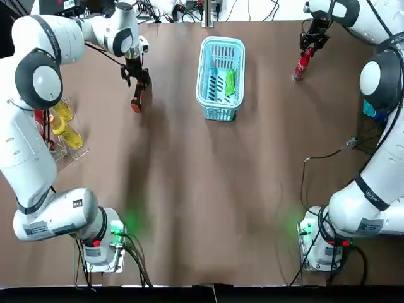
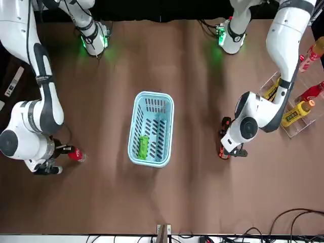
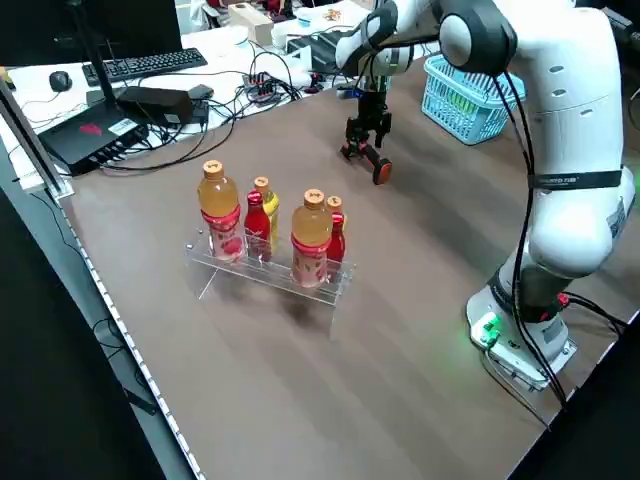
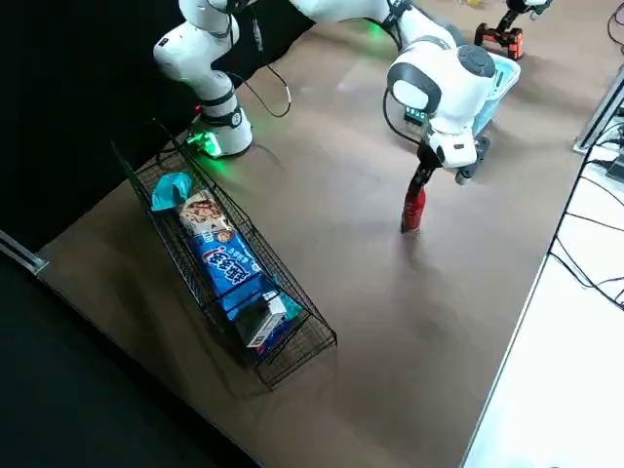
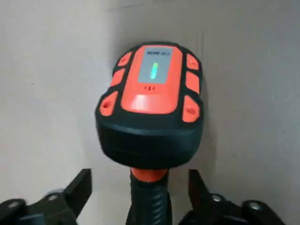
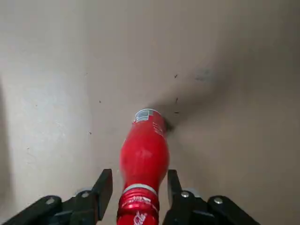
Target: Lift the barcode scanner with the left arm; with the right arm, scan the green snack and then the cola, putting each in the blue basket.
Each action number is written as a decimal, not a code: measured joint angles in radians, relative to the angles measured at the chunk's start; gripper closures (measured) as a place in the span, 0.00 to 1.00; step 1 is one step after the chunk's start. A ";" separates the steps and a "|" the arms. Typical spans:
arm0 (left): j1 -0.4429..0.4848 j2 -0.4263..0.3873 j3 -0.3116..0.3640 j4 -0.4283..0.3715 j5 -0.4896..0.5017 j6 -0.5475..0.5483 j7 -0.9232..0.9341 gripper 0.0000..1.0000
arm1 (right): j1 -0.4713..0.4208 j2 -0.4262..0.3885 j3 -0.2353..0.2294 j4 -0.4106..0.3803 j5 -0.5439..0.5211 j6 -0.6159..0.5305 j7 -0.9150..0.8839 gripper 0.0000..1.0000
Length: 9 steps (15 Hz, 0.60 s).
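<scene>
My left jaws hang released at the far left of the matte brown worktop. They stand one on each side of the slim handle of the scanner, with clear space on both sides. The scanner is chunky black rubber with a smooth orange face, raised orange buttons along both edges and a small green bar lit in its grey window. From the side it seems to stand upright on the worktop.

At the far right, my right jaws straddle the neck of the cola, a glossy red bottle with a curved waist standing upright on the worktop. A thin gap shows on each side of the neck, so they are not clenched.

Between the two stands the basket, pale blue plastic with slotted walls and a rounded rim. The green snack, a narrow shiny packet, lies inside it toward my right.

At my left edge a clear plastic rack holds round-shouldered yellow and red bottles.
</scene>
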 joint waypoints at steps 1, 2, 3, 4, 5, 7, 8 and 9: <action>0.000 0.005 0.000 0.000 0.000 0.000 0.000 0.21 | 0.000 0.000 0.000 0.001 0.000 0.000 -0.005 0.44; 0.001 0.007 0.000 0.000 0.000 0.000 -0.002 0.30 | 0.000 -0.002 0.000 0.001 0.000 0.000 -0.013 0.44; 0.001 0.007 0.000 0.000 0.000 0.000 -0.003 0.40 | 0.000 -0.003 0.000 0.002 0.000 0.000 -0.016 0.44; 0.001 0.007 0.000 0.000 0.000 0.000 -0.005 0.50 | 0.000 -0.004 0.000 0.003 0.000 0.000 -0.018 0.44; 0.001 0.007 0.000 0.000 0.000 0.000 -0.005 0.60 | 0.000 -0.005 0.000 0.004 0.000 0.001 -0.019 0.44; 0.001 0.007 0.000 0.000 0.000 0.000 -0.005 0.63 | 0.000 -0.005 0.001 0.006 0.000 0.001 -0.021 0.48; 0.001 0.007 0.000 0.000 0.000 0.000 -0.005 0.63 | 0.000 -0.006 0.001 0.007 0.000 0.001 -0.022 0.56; 0.001 0.007 0.000 0.000 0.000 0.000 -0.006 0.63 | 0.000 -0.006 0.001 0.008 0.000 0.001 -0.023 0.57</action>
